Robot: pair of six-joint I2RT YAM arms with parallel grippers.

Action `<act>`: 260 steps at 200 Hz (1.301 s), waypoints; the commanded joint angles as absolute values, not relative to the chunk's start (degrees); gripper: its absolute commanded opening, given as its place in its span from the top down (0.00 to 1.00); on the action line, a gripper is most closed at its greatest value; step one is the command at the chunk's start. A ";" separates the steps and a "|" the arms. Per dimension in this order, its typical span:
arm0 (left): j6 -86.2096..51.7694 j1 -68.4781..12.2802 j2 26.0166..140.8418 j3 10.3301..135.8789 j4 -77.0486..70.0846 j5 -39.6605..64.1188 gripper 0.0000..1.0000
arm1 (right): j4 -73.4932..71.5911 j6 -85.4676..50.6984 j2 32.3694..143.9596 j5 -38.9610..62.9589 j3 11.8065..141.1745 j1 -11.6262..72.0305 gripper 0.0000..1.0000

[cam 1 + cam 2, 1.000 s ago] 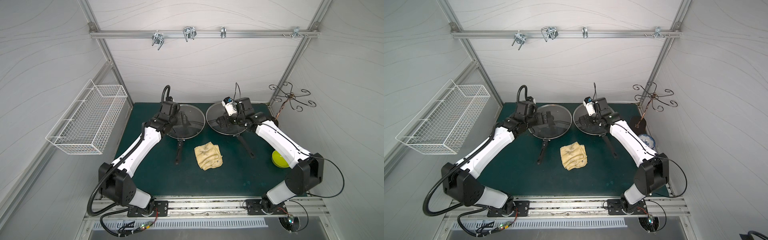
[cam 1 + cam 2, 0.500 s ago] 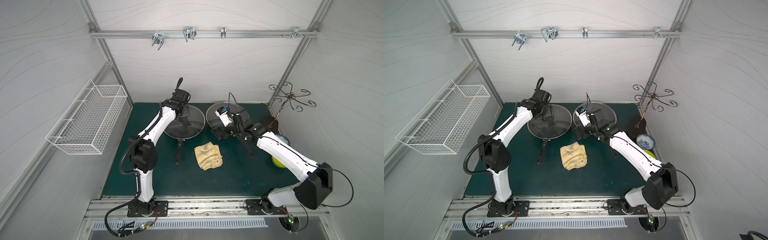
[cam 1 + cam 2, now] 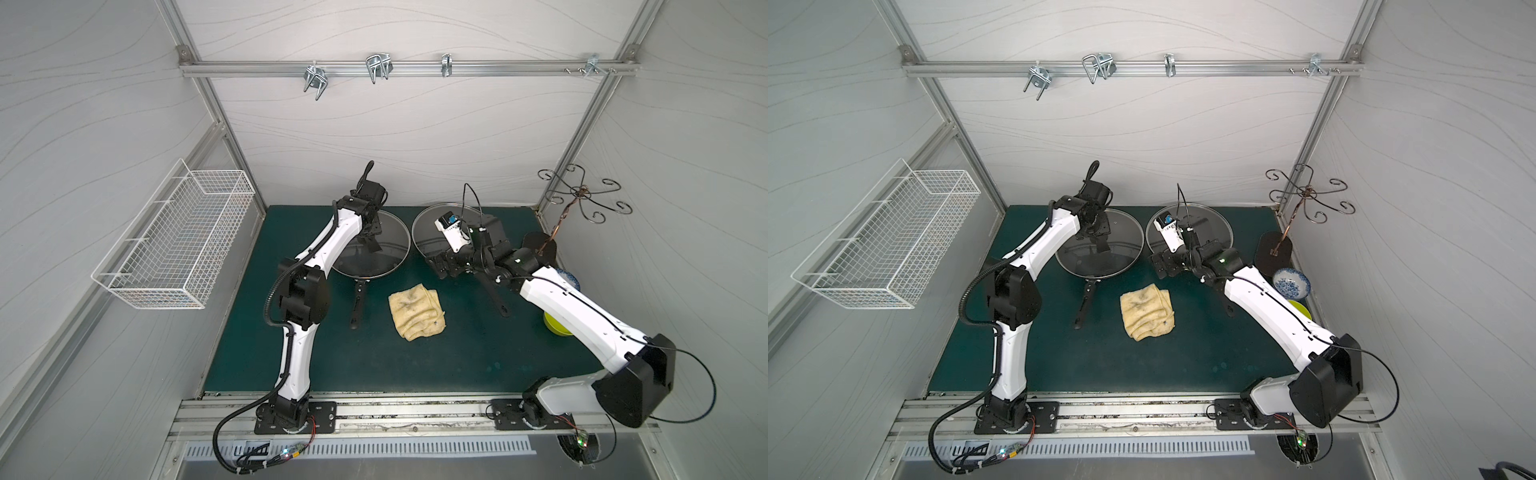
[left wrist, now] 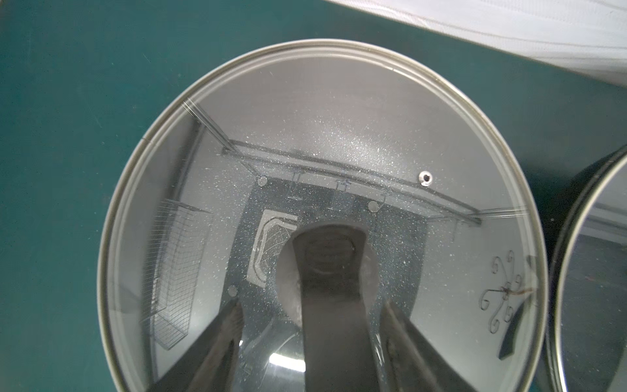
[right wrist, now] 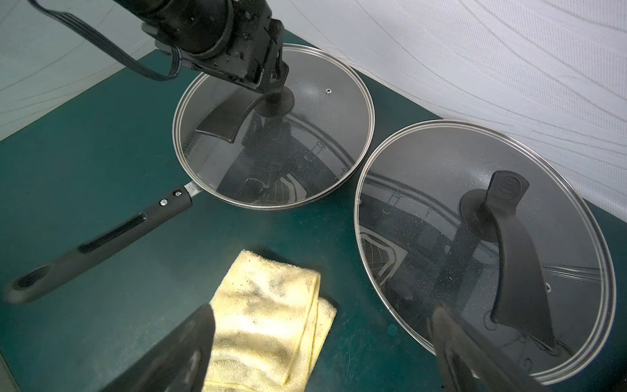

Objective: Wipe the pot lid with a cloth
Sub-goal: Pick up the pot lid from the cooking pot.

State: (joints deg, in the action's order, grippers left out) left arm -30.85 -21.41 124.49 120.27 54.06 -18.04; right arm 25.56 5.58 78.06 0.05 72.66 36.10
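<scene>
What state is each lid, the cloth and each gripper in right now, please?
left lid, seated on left pan.
right lid, seated on right pan, untouched.
cloth, folded, stained, flat on mat, ungripped.
left gripper, open, straddling left lid's handle.
right gripper, open, holding nothing.

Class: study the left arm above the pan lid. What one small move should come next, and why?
Probably close the left gripper on the lid handle. Its fingers stand on either side of the handle with gaps showing, so the lid is not yet gripped, and the cloth lies untouched.
</scene>
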 commanded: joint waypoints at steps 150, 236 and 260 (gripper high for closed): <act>-36.18 -21.31 131.89 126.41 61.02 -14.94 0.58 | 27.50 7.16 79.48 -0.52 74.85 35.94 0.01; -33.28 -21.18 131.65 127.44 59.48 -14.59 1.00 | 27.54 8.42 81.40 0.43 76.55 35.65 0.01; -30.74 -21.18 128.74 127.34 57.35 -15.95 1.00 | 27.22 7.83 81.61 1.13 76.11 35.62 0.01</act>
